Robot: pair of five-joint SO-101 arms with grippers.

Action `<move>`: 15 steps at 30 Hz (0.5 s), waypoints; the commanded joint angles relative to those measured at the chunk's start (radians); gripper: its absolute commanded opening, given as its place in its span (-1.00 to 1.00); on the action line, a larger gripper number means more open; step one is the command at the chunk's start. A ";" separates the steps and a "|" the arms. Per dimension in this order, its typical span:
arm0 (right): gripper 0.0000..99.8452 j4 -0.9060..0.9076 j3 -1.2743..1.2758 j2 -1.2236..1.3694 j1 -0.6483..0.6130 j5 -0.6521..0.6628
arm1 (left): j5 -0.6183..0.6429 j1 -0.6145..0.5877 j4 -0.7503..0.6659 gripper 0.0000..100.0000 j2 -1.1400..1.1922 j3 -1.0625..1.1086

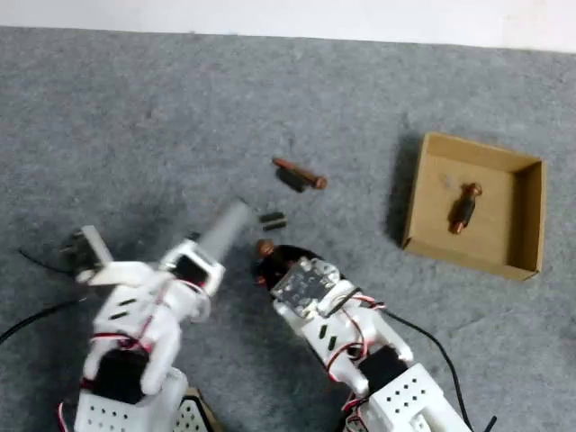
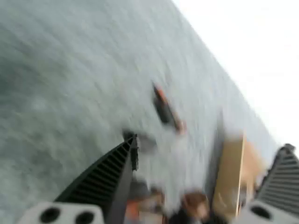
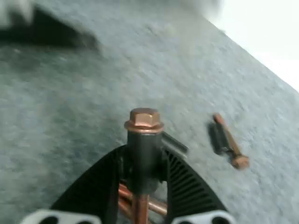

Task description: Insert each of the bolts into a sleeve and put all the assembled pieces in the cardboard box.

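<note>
Right gripper [image 3: 144, 161] clenched on sleeved bolt [image 3: 144, 126], left gripper [image 2: 210, 145] agape; high view: assembled piece [image 1: 463, 207] in cardboard box [image 1: 531, 216].

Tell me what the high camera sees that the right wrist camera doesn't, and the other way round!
The high view adds the cardboard box with one assembled piece lying inside. The right wrist view adds a close look at the right gripper shut on a sleeved bolt, with the black sleeve sitting just under the copper hex head. Both share that held bolt, the loose bolt, the loose sleeve and the grey mat.
</note>
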 commanded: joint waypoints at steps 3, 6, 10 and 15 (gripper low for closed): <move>-0.99 -0.111 0.107 -0.024 0.130 0.000 | 0.029 -0.124 0.000 -0.17 -0.016 -0.051; -0.99 -0.134 0.104 -0.024 0.194 0.000 | 0.028 -0.137 0.000 -0.17 -0.016 -0.051; -0.99 -0.139 0.101 -0.024 0.335 0.000 | 0.028 -0.220 -0.002 -0.17 -0.016 -0.031; -0.99 -0.176 0.077 -0.016 0.533 -0.044 | 0.028 -0.305 -0.149 -0.17 -0.016 0.054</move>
